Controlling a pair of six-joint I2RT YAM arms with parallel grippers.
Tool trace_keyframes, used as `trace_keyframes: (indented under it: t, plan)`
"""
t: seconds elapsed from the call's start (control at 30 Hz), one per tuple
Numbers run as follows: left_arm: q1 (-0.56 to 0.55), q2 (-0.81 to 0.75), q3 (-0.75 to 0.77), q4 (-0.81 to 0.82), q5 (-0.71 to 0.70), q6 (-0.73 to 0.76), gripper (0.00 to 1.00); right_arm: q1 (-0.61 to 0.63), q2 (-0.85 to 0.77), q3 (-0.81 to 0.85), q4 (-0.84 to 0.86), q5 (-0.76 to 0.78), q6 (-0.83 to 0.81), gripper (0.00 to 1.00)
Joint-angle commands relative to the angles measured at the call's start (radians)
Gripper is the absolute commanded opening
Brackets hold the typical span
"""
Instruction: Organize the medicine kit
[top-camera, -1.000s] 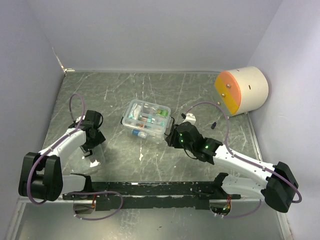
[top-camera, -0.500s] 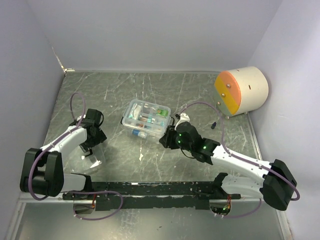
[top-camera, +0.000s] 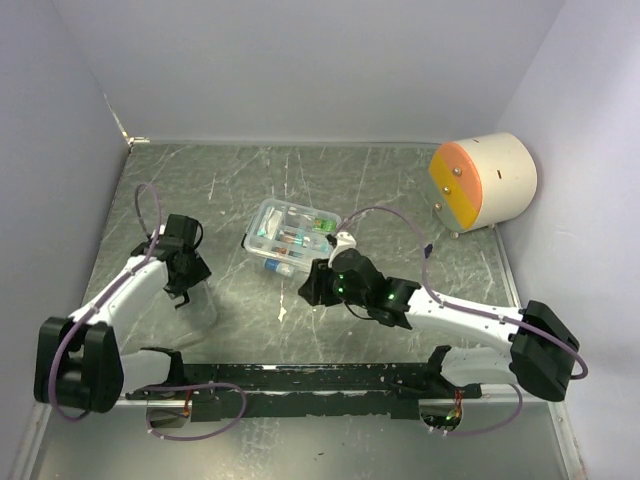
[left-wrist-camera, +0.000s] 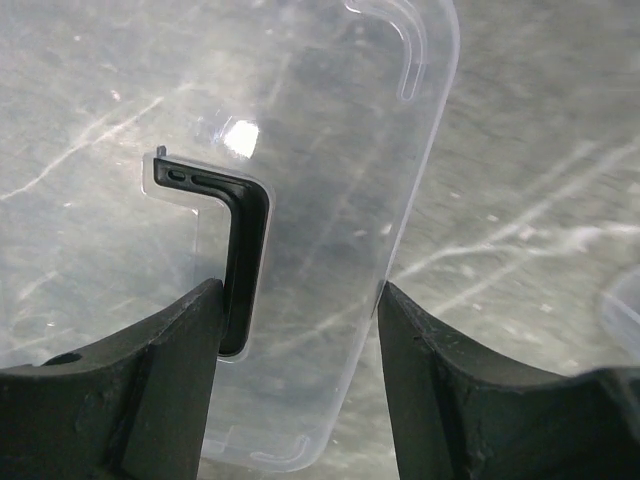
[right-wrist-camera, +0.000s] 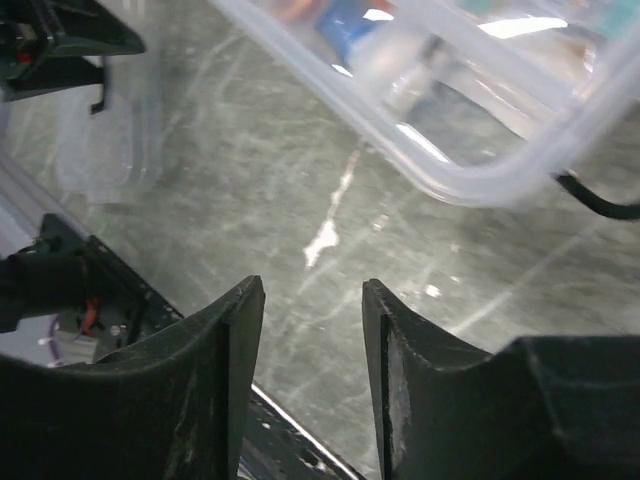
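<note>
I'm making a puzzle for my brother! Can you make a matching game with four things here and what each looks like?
Things:
1. lid
2. medicine kit
3. cylinder
4. right gripper

Looks:
A. cream with an orange face
B. open on top, small items inside
C. clear, with a black handle
D. open and empty

Pairs: 1-C, 2-B, 3-A, 4-D

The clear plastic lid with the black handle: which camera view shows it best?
Left wrist view: the clear plastic lid fills the frame, its black handle sharp within the left gripper. The top external view shows a faint glassy patch beside that gripper. The right wrist view shows it small and blurred, upper left.
</note>
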Motion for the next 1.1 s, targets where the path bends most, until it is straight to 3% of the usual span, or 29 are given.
trace_keyframes:
  t: [0.0,0.47,0.9,1.07]
  plan:
    - [0.000,-0.093,-0.004,0.016,0.141,-0.024,0.60,0.044,0.037,0.061,0.118,-0.039,0.010,0.47]
    - [0.000,-0.271,-0.023,0.004,0.324,-0.098,0.59,0.204,0.309,0.270,0.233,-0.052,-0.043,0.62]
    - [0.000,-0.368,-0.021,0.000,0.436,-0.162,0.59,0.240,0.502,0.438,0.189,0.013,0.028,0.64]
    - [0.000,-0.417,-0.027,-0.020,0.444,-0.187,0.60,0.241,0.532,0.489,0.161,0.012,0.068,0.61]
